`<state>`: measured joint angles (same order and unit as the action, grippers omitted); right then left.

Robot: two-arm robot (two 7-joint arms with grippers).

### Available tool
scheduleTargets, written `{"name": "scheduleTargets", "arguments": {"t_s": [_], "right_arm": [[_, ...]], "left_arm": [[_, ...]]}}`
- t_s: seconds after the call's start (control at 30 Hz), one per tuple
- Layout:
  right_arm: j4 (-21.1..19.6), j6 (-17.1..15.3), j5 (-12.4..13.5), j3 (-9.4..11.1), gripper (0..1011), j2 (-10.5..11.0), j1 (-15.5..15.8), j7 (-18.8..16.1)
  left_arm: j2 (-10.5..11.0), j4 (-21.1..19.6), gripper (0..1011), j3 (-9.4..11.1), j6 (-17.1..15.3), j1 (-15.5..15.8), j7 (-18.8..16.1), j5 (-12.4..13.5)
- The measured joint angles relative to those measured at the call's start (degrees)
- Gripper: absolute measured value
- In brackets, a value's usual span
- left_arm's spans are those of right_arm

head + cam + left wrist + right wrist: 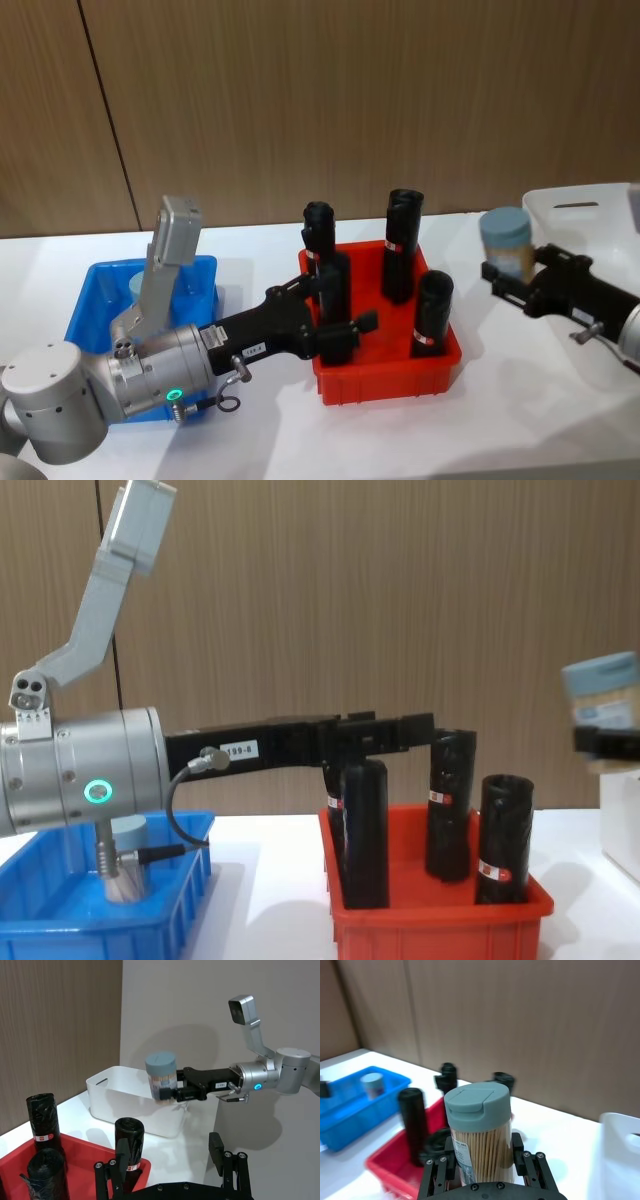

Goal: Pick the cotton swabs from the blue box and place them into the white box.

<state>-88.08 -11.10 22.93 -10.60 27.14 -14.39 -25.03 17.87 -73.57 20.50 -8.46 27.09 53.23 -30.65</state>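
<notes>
My right gripper [508,275] is shut on a cotton swab tub [505,235] with a grey-blue lid, held upright in the air just left of the white box [590,215]. The left wrist view shows that tub [161,1072] in front of the white box [120,1095]. The right wrist view shows sticks inside the held tub [479,1130]. Another cotton swab tub [140,285] stands in the blue box [95,310] at the left, partly hidden by my left arm. My left gripper [345,310] hangs open over the red bin [390,370], holding nothing.
The red bin between the two boxes holds several tall black rolls [402,240] with red-white labels, and my left gripper's fingers sit among them. A wooden wall runs behind the white table [520,420]. The left wrist camera [175,230] rises above the blue box.
</notes>
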Motion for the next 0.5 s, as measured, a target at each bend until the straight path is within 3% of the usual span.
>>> {"name": "scheduleTargets", "arguments": {"t_s": [0.5], "right_arm": [[5.74, -0.54, 0.15, 2.50, 646, 0.97, -3.09, 8.32]], "left_arm": [[0.00, 0.00, 1004, 0.00, 0.00, 0.00, 0.00, 0.00]]}}
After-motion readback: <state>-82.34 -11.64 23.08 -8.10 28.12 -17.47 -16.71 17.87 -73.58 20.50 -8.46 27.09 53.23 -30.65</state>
